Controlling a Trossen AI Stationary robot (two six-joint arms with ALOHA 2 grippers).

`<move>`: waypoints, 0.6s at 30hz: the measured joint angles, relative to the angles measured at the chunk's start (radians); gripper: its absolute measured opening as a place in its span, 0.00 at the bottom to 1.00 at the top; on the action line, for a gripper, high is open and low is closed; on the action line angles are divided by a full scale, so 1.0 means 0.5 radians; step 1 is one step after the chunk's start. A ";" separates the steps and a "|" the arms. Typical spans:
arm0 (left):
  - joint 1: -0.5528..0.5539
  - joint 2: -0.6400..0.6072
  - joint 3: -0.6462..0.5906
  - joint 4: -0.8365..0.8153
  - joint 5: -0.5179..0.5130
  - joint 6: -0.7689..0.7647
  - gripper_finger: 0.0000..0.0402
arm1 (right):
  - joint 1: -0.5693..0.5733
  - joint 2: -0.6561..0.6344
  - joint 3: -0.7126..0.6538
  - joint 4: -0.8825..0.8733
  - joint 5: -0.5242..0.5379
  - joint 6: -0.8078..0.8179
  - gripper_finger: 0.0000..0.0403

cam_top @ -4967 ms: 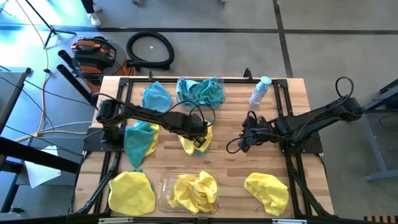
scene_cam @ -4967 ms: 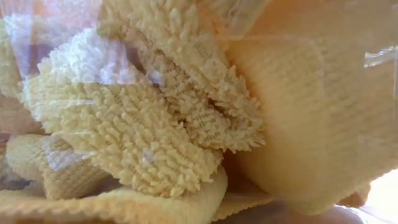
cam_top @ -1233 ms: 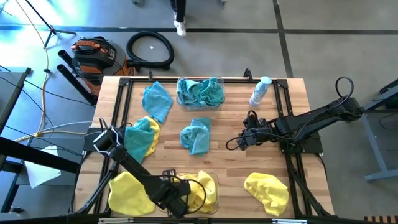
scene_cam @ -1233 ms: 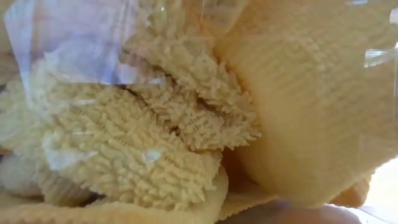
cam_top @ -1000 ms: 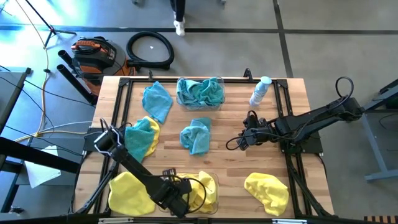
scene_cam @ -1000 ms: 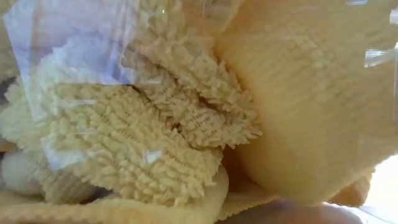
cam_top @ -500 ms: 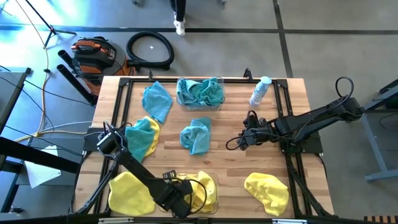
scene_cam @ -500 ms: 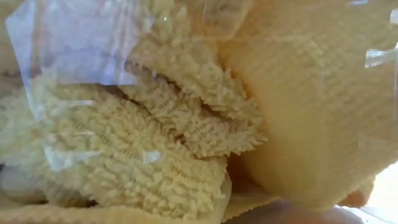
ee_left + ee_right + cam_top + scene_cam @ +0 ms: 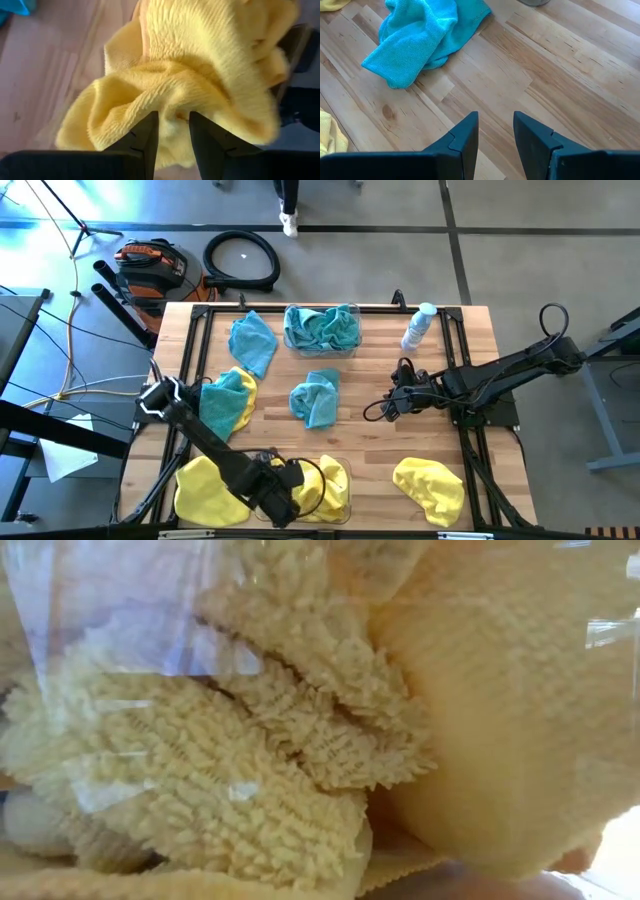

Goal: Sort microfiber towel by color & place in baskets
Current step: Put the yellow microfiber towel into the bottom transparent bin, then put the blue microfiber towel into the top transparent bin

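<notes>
My left gripper (image 9: 298, 486) (image 9: 173, 131) hangs open over the near basket (image 9: 346, 466), right above the heap of yellow microfiber towel (image 9: 200, 75) (image 9: 250, 790) lying in it. The far basket (image 9: 355, 311) holds teal towels (image 9: 322, 327). Loose teal towels lie at the far left (image 9: 252, 340) and mid-table (image 9: 316, 398) (image 9: 420, 35). Another teal one (image 9: 228, 402) lies on a yellow one at the left. Yellow towels lie near left (image 9: 205, 490) and near right (image 9: 430, 488). My right gripper (image 9: 388, 405) (image 9: 496, 131) waits open over bare wood. My left gripper has just let go of a towel at the crumpled top of the yellow towel heap (image 9: 170, 100) in the near basket. Its open fingertips (image 9: 150, 125) stand right at the cloth. I cannot tell whether they touch it.
A small white-and-clear bottle (image 9: 418, 327) stands at the far right of the table. Black frame rails (image 9: 470, 470) run along the table's left and right sides. Bare wood lies between the mid-table teal towel and my right gripper.
My left arm's elbow has swung toward the table's left edge while its gripper stays over the near basket. In the low view, the fuzzy yellow towel inside the basket has sagged and spread a little against the clear wall.
</notes>
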 joint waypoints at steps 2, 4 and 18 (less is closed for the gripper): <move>0.000 -0.064 0.000 -0.013 -0.001 0.018 0.25 | 0.000 0.000 0.000 0.001 0.000 0.000 0.29; 0.000 -0.122 0.000 -0.045 -0.001 0.070 0.25 | 0.000 0.000 0.000 0.002 0.000 0.000 0.29; 0.077 -0.326 0.000 -0.175 -0.006 0.095 0.25 | 0.000 0.000 0.000 0.006 0.013 0.001 0.29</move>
